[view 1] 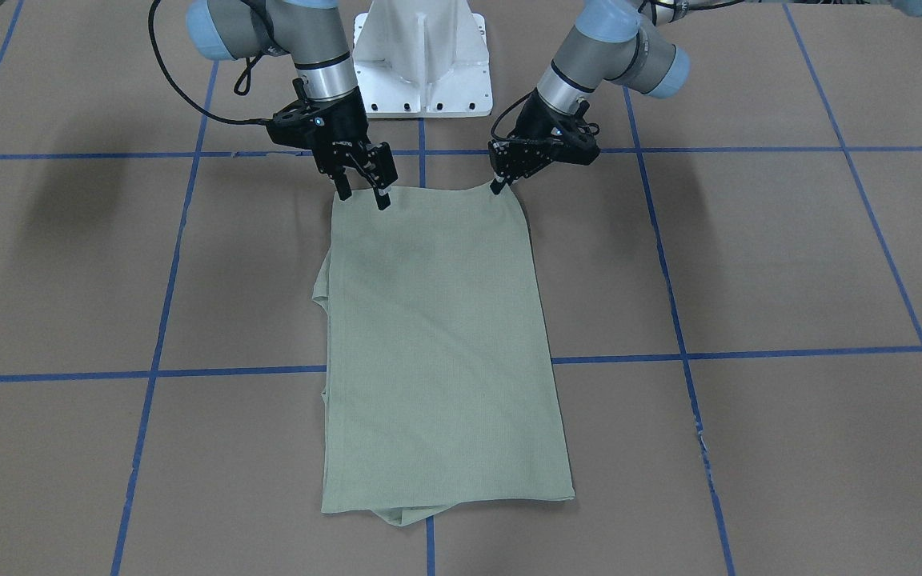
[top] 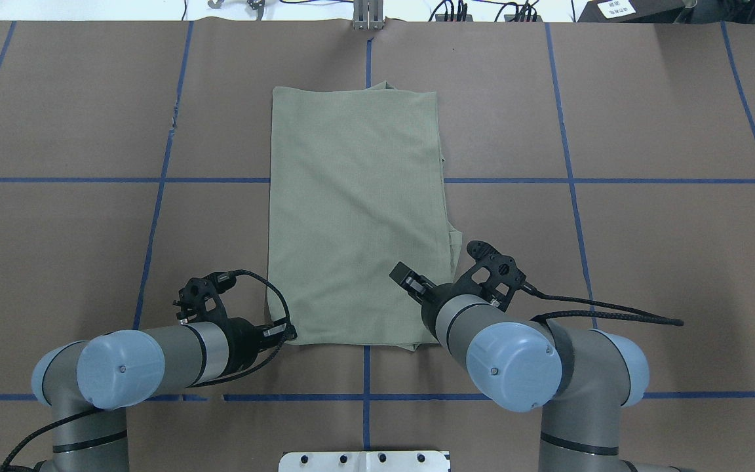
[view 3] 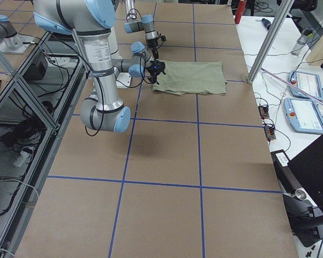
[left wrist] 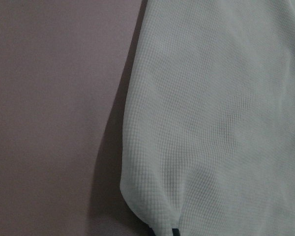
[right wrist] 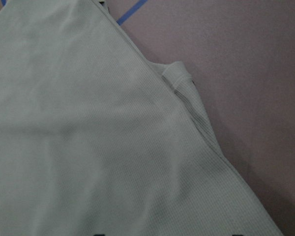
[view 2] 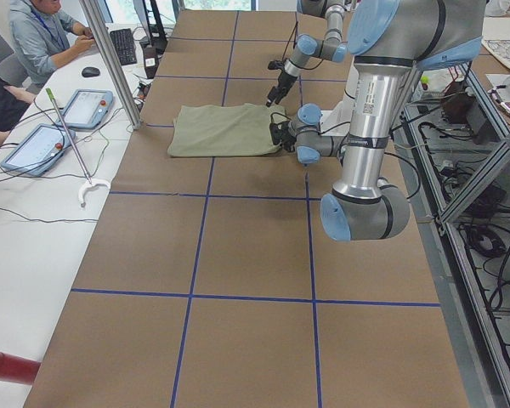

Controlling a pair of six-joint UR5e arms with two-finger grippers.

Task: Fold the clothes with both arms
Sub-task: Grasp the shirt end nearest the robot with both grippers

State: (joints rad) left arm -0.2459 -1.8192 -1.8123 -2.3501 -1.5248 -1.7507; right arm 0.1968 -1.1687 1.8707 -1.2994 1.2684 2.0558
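Observation:
The pale sage-green shirt (view 1: 445,344) lies folded into a long flat rectangle in the middle of the table, a short edge toward the robot; it also shows in the overhead view (top: 358,210). My left gripper (view 1: 499,186) is shut on the shirt's near corner, which peaks up slightly; in the left wrist view the cloth (left wrist: 221,113) narrows to a pinched point at the bottom. My right gripper (view 1: 362,198) is open, its fingers straddling the other near corner, still a little above the cloth. The right wrist view shows the shirt (right wrist: 88,123) and a folded-in cuff (right wrist: 179,78).
The white pedestal base (view 1: 422,60) stands behind the grippers. Blue tape lines (view 1: 629,356) grid the brown table cover. In the left side view, operators (view 2: 42,34), tablets (view 2: 85,106) and an upright pole (view 2: 110,59) are along the far table side.

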